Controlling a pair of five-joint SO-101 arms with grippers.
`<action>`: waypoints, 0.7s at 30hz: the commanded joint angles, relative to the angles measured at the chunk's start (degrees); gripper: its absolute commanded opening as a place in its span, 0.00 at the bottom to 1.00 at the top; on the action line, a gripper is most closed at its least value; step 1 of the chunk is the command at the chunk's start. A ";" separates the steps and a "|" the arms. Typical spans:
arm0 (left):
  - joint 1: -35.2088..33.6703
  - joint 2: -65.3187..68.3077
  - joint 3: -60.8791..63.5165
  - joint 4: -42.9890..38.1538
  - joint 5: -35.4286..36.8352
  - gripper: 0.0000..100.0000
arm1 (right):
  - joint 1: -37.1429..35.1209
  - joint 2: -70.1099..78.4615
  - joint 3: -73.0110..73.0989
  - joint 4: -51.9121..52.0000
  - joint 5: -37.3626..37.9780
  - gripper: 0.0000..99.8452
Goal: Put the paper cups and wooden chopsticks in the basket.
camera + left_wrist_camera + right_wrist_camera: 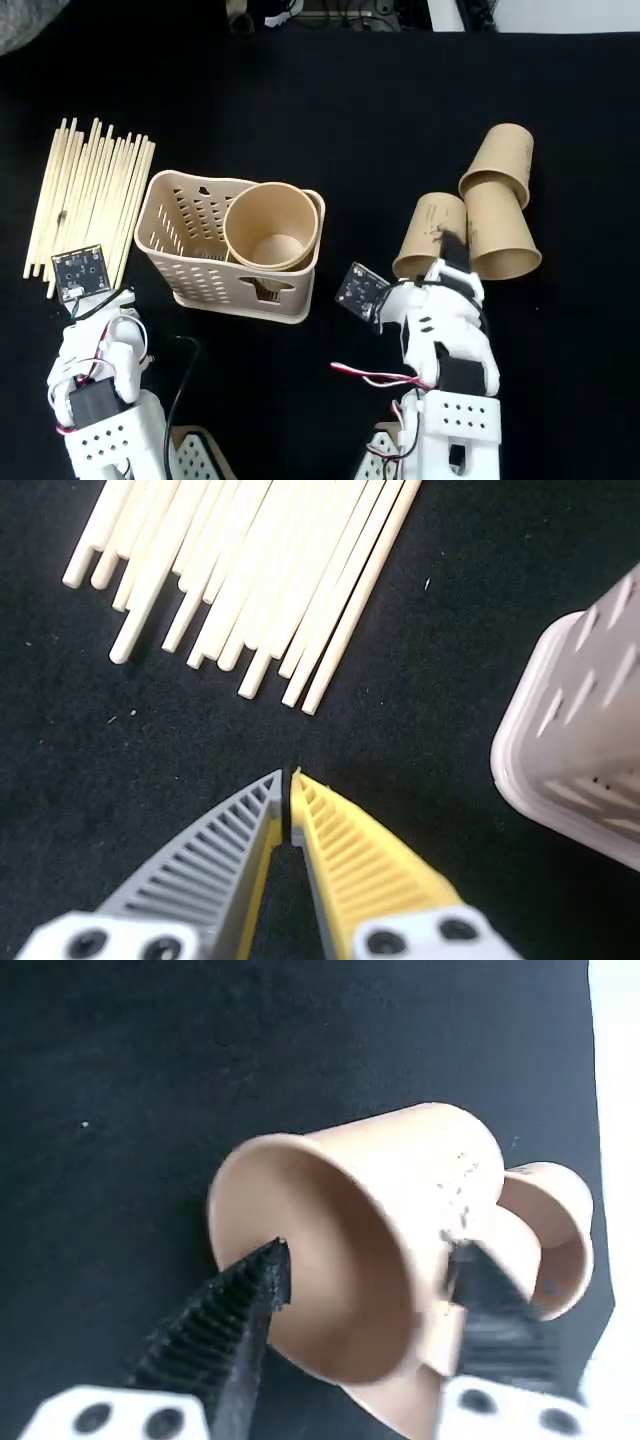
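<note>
— What's gone in so far?

— One paper cup [270, 225]. It stands upright, mouth up, at the right end of the basket [185, 235].

— And the other cups?

— Three lie on their sides on the black table [330, 120], well to the right of the basket. The near cup [428, 232] and the middle cup [503, 238] lie side by side, touching. The far cup [497, 160] rests against the far end of the middle one.

— The chopsticks?

— The chopsticks [90, 195] lie flat in a loose bundle on the table, left of the basket. They are near it but apart.

— What are the arms doing?

— The right gripper [365, 1280] is at the near cup with its jaws spread wide. One finger [235, 1310] sits at the cup's open mouth and the other finger [490, 1310] is outside its wall. I can't tell whether they press on it. The cup is on its side, mouth toward the wrist.

— And the left?

— The left gripper [290, 780] is clenched, tips touching, with nothing between them. It hangs over bare table just short of the chopsticks' near ends, with a corner of the basket off to one side
</note>
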 commanded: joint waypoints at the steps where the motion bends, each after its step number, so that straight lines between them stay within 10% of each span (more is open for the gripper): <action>1: -0.22 -0.44 1.01 -0.88 -0.53 0.03 | 0.62 -0.57 -0.31 -1.05 0.09 0.11; 21: -0.22 -0.44 1.01 -1.05 -0.53 0.03 | -4.57 -0.66 -27.74 28.31 -13.36 0.01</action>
